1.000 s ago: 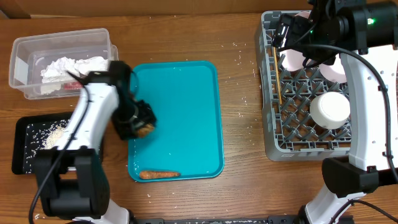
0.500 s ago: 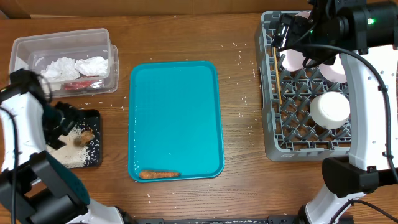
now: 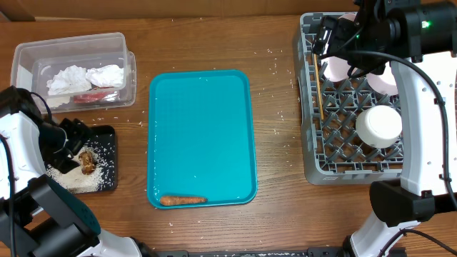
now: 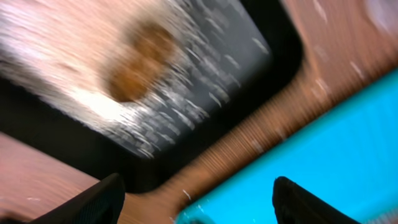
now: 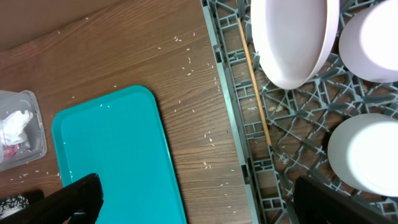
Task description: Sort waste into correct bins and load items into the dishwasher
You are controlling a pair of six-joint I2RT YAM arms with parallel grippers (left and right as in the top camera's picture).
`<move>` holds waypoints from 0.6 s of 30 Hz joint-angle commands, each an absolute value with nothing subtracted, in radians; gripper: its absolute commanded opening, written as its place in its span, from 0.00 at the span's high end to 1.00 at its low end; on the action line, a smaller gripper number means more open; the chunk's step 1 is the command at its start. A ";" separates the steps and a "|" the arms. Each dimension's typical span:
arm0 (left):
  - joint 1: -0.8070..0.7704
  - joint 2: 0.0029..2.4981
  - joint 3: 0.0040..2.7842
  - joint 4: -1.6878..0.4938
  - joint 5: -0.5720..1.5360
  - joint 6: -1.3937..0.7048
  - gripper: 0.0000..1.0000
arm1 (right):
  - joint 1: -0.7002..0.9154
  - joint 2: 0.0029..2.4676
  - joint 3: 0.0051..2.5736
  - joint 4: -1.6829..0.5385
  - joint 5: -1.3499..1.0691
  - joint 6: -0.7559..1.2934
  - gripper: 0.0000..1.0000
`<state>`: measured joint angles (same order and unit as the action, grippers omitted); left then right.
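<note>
The brown food lump [image 3: 88, 160] lies on the rice [image 3: 75, 175] in the black tray [image 3: 108, 135] at the left; it also shows blurred in the left wrist view [image 4: 137, 59]. My left gripper [image 3: 71, 146] is open and empty just above that tray. The clear tub [image 3: 71, 46] holds white tissues [image 3: 89, 75] and a red wrapper [image 3: 91, 96]. An orange carrot [image 3: 183, 200] lies on the teal tray [image 3: 203, 128]. The grey dish rack [image 3: 308, 143] holds white dishes [image 3: 378, 125] and a wooden stick [image 3: 317, 86]. My right gripper [image 3: 332, 36] hangs open above the rack's left edge.
Loose rice grains [image 5: 205, 140] are scattered on the wooden table between the teal tray and the rack. The rack's bowl [image 5: 292, 37] and stick [image 5: 255, 87] show in the right wrist view.
My left arm swung from the teal tray to the black tray, and the brown lump now lies on the rice there. The right arm has not moved.
</note>
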<state>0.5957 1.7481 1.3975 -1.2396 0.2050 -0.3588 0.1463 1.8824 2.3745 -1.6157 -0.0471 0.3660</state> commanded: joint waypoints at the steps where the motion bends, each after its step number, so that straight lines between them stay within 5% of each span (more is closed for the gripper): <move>1: 0.582 1.748 1.416 -1.293 0.524 -0.178 0.21 | 0.148 1.875 2.376 -1.610 -0.042 0.366 0.00; 18: 0.229 1.727 1.415 -1.583 0.501 -0.173 0.16 | 0.148 1.875 2.376 -1.610 -0.042 0.366 0.00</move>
